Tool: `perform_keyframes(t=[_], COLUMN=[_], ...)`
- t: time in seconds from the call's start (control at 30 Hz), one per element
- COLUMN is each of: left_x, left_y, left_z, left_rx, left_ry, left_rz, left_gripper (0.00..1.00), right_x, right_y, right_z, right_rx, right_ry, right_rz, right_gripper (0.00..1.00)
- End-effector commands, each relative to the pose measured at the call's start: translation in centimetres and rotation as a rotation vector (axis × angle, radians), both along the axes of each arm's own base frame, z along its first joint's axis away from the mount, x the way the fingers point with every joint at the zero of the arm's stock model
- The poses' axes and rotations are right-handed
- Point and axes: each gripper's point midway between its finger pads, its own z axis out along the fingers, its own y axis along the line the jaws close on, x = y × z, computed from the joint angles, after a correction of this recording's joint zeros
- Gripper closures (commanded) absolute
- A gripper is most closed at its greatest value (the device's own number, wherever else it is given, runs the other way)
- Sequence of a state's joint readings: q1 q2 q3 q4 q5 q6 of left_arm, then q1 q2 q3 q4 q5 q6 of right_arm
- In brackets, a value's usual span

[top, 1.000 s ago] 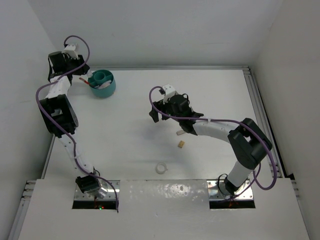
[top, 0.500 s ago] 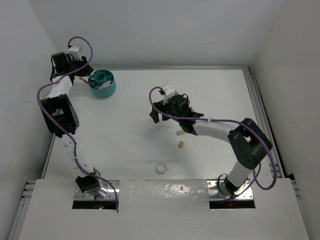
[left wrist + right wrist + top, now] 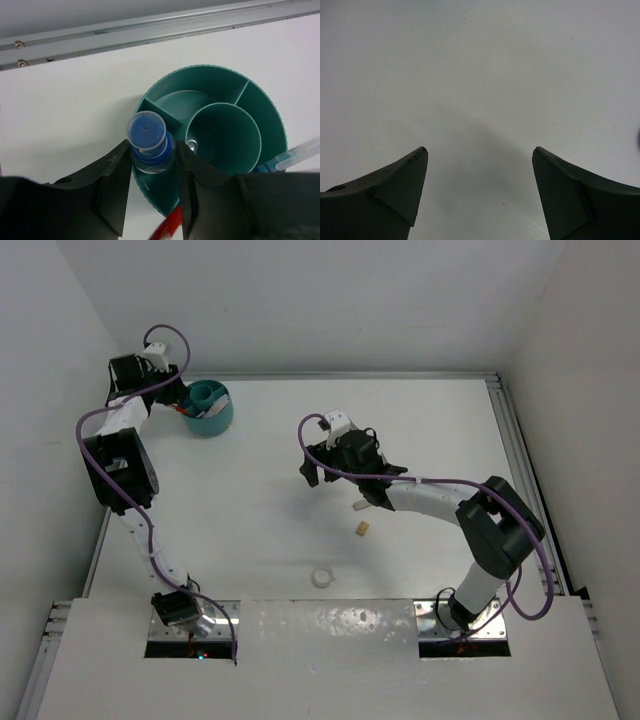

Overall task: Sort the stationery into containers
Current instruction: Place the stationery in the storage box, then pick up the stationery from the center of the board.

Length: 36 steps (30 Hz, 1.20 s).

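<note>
Over the last second the left wrist moves lower and closer to the cup (image 3: 214,420); the right arm and the loose items on the table (image 3: 250,510) keep their places.

The left gripper (image 3: 152,147) pinches the bottle (image 3: 146,131) between its two fingers (image 3: 114,180), one pad on each side of the clear body just under the blue cap. In the left wrist view the cap faces the camera. The bottle's long axis therefore runs roughly along the line of the fingers, cap end toward the wrist and base end away from it. The bottle sits at the cup's left rim, over the outer ring beside a divider. Whether its base is already inside that compartment cannot be told.

The cup stands upright at the far left of the table, near the rail. A round inner tube (image 3: 223,131) sits inside it, with dividers running out to the wall. A red pen (image 3: 167,229) and a blue pen (image 3: 300,152) show at its near and right edges.

The right gripper (image 3: 480,152) has its jaws spread wide and holds nothing. It hangs over bare table near the middle. A white eraser (image 3: 356,506) and a tan eraser (image 3: 361,529) lie near the right forearm. The tape ring (image 3: 321,577) lies flat nearer the bases.
</note>
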<state>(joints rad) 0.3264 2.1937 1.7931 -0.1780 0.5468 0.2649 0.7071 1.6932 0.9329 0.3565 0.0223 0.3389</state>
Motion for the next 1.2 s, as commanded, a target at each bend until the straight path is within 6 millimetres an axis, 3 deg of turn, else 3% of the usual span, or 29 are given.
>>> perform_keyframes(t=[0.0, 0.1, 0.37, 0.67, 0.7, 0.77, 0.8, 0.87, 0.93, 1.0, 1.03, 1.07, 1.13, 1.17], left_x=[0.7, 0.8, 1.2, -0.3, -0.7, -1.3, -1.9, -3.3, -4.8, -6.8, -7.8, -9.2, -11.1, -12.5], left_y=[-0.1, -0.2, -0.5, -1.6, -1.8, -2.2, -2.4, -3.1, -4.2, -5.2, -5.8, -6.4, -7.1, -7.4], left_z=[1.7, 2.7, 7.6, 14.3, 15.7, 17.3, 18.7, 20.4, 20.7, 21.4, 21.0, 22.1, 20.6, 21.5], left_rx=[0.046, 0.045, 0.039, 0.020, 0.019, 0.014, 0.017, 0.012, -0.006, -0.008, -0.010, -0.002, -0.004, 0.009], left_ry=[-0.058, -0.080, -0.164, -0.260, -0.280, -0.298, -0.316, -0.323, -0.298, -0.286, -0.260, -0.269, -0.211, -0.224], left_rz=[-0.016, -0.020, -0.024, -0.040, -0.040, -0.048, -0.052, -0.070, -0.108, -0.132, -0.150, -0.159, -0.174, -0.176], left_gripper=[0.64, 0.51, 0.45, 0.41, 0.33, 0.32, 0.32, 0.37, 0.45, 0.58, 0.62, 0.65, 0.65, 0.64], right_x=[0.5, 0.5, 0.1, -1.5, -1.8, -2.8, -3.5, -5.1, -6.5, -9.0, -9.9, -11.1, -13.1, -14.3], right_y=[0.4, 0.4, 0.6, 0.6, 0.4, -0.2, -0.1, -0.9, -1.3, -2.1, -2.3, -3.0, -2.9, -3.5], right_z=[3.8, 3.7, 4.2, 4.4, 4.4, 4.0, 3.7, 2.2, 1.4, 0.0, -0.5, -1.8, -2.2, -3.7], right_rx=[0.052, 0.054, 0.058, 0.012, -0.011, -0.064, -0.099, -0.171, -0.198, -0.240, -0.249, -0.277, -0.283, -0.305], right_ry=[-0.079, -0.075, -0.084, -0.092, -0.086, -0.068, -0.066, -0.008, 0.032, 0.087, 0.096, 0.117, 0.115, 0.140], right_rz=[0.004, 0.002, 0.013, 0.051, 0.055, 0.070, 0.094, 0.115, 0.121, 0.137, 0.142, 0.146, 0.146, 0.148], right_gripper=[0.17, 0.17, 0.17, 0.17, 0.18, 0.27, 0.45, 0.66, 0.79, 0.77, 0.69, 0.62, 0.46, 0.40])
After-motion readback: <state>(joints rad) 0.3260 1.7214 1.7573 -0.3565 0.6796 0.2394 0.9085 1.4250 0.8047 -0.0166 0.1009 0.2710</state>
